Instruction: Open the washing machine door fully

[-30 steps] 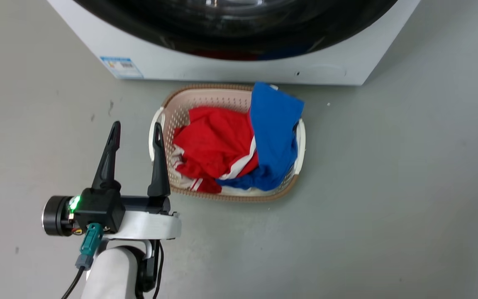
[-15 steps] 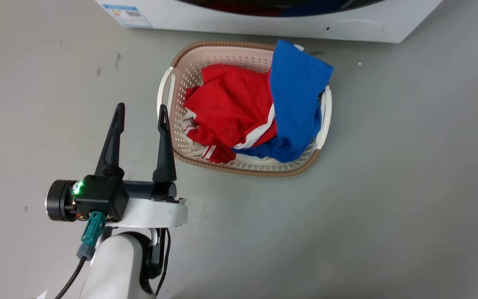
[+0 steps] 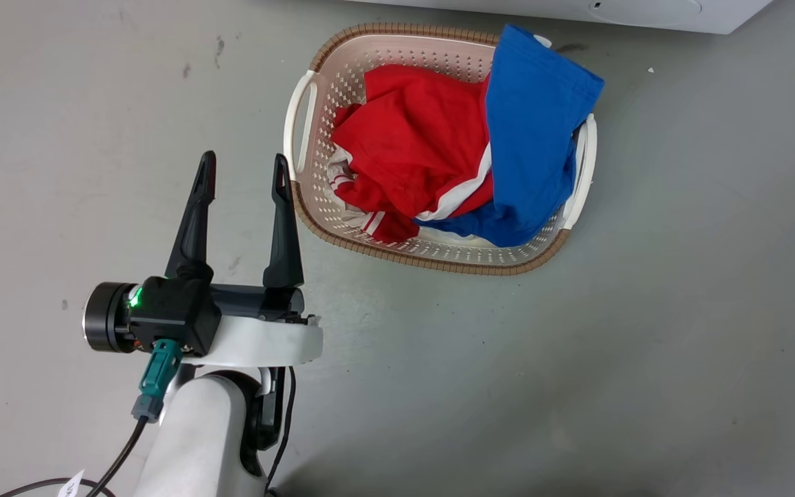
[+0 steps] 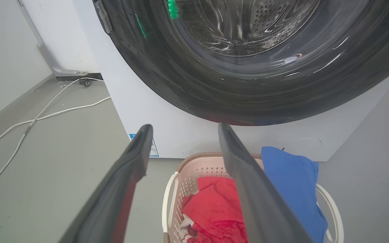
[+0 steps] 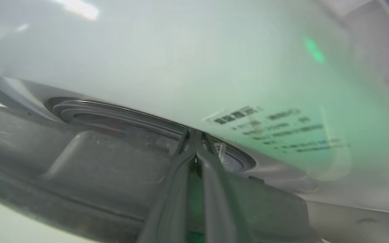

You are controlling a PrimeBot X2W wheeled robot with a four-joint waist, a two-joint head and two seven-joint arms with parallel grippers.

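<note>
— Two claws to place. How does the left claw (image 3: 244, 159) stand?
— Spread wide and holding nothing, at the lower left of the head view over the grey floor (image 3: 646, 345). One fingertip shows just beside the left handle of the laundry basket (image 3: 370, 31).
— What lies in the basket?
— A red garment (image 3: 418, 145) with white stripes, and a blue garment (image 3: 535, 138) draped over the right rim.
— And the washing machine door (image 4: 187, 84)?
— Across the top of the left wrist view: a glossy black disc with a clear glass centre and a hinge at the upper left. It is set in the white washer front (image 4: 147, 118), above the basket.
— The right claw (image 5: 194, 135)?
— Fingers pressed together in the middle of the right wrist view. The tips sit at a seam between dark grey moulding (image 5: 79, 162) and a white panel (image 5: 181, 67). That view is blurred, so I cannot tell whether they pinch anything.
</note>
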